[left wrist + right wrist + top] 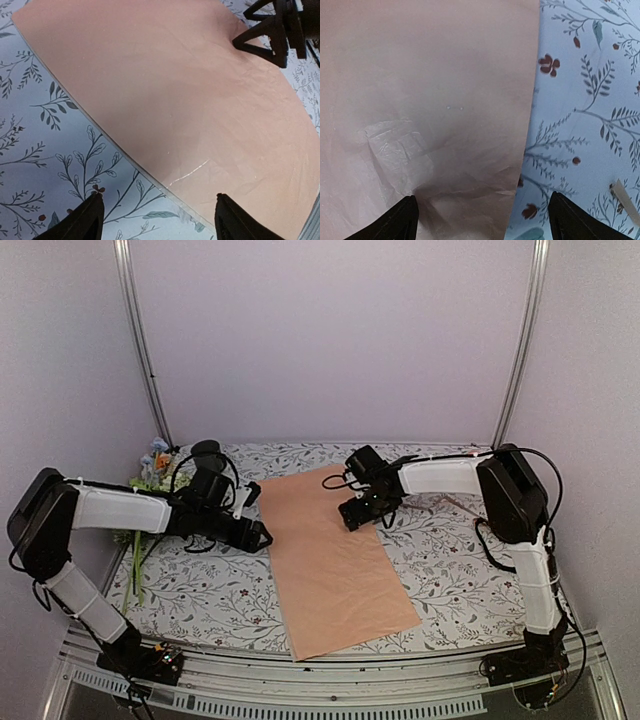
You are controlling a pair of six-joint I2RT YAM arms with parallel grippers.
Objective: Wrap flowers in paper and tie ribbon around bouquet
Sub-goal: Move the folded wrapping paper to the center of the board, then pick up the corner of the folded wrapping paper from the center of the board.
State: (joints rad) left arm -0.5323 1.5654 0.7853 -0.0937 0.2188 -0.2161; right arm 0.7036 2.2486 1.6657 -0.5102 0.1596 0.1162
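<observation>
Your table (200,590) is wearing a white cover with little leaves and flowers printed on it. The peach-orange paper (330,560) is lying flat in the middle of the table. It is sitting a bit slanted. Its far end is reaching toward the back edge, and its near end is coming close to the front edge.

Your left arm (120,508) is stretching in from the left side of the table. Your right arm (440,477) is stretching in from the right side. Both are pointing at the far half of the paper.

The flowers (155,465) are lying in the far left corner of the table, well apart from the paper. Their green stems are running down along the left edge.

Your left pincer (255,533) is hanging over the paper's left long edge. Its two fingers (87,217) are standing wide apart, and nothing is sitting between them.

Your right pincer (358,515) is hanging over the paper's right long edge, near the far corner. Its fingers (400,220) are also standing wide apart, holding nothing. The paper under it is looking a little crinkled.
</observation>
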